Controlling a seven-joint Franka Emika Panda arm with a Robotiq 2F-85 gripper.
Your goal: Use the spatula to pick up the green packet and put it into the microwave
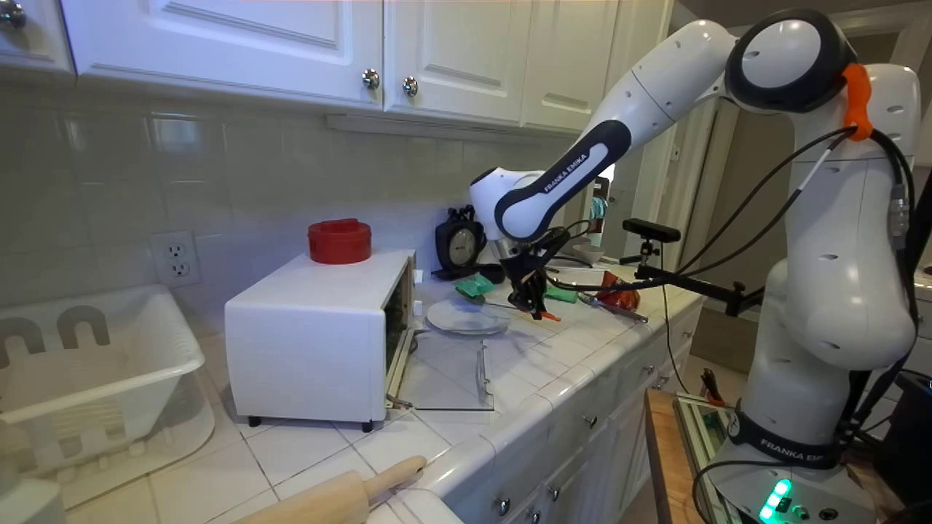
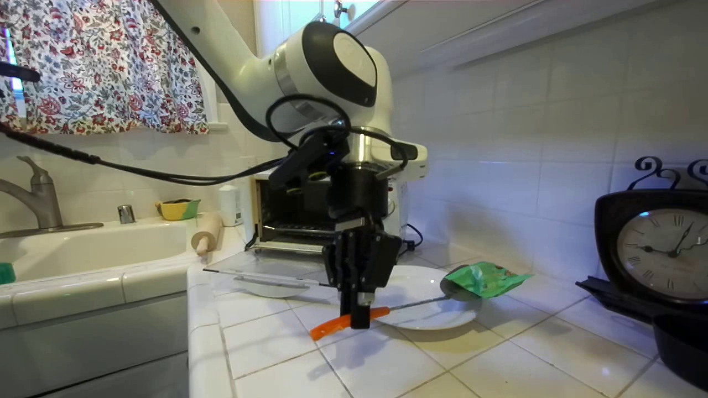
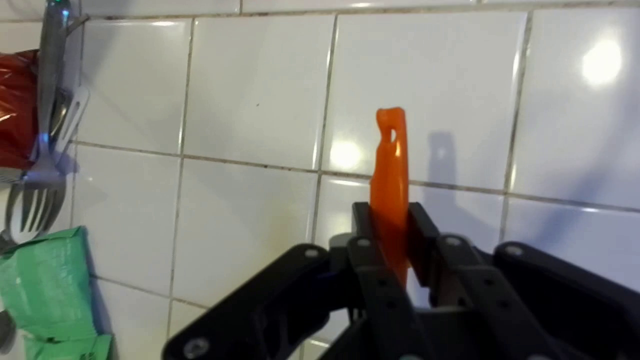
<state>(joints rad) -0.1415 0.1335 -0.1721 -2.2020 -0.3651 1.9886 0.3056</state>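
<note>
My gripper is shut on the orange handle of the spatula, above the tiles; in the wrist view the handle stands between the fingers. The spatula's thin shaft runs to a dark blade, over or beside the plate's far edge. A green packet lies on the blade and hangs past it; it also shows in an exterior view. I cannot tell whether the blade touches the plate. The white microwave, also in an exterior view, stands with its glass door lowered open.
A white plate lies near the gripper. Another green packet, forks and a red bag lie to one side. A clock, rolling pin and dish rack stand around. Cabinets hang above.
</note>
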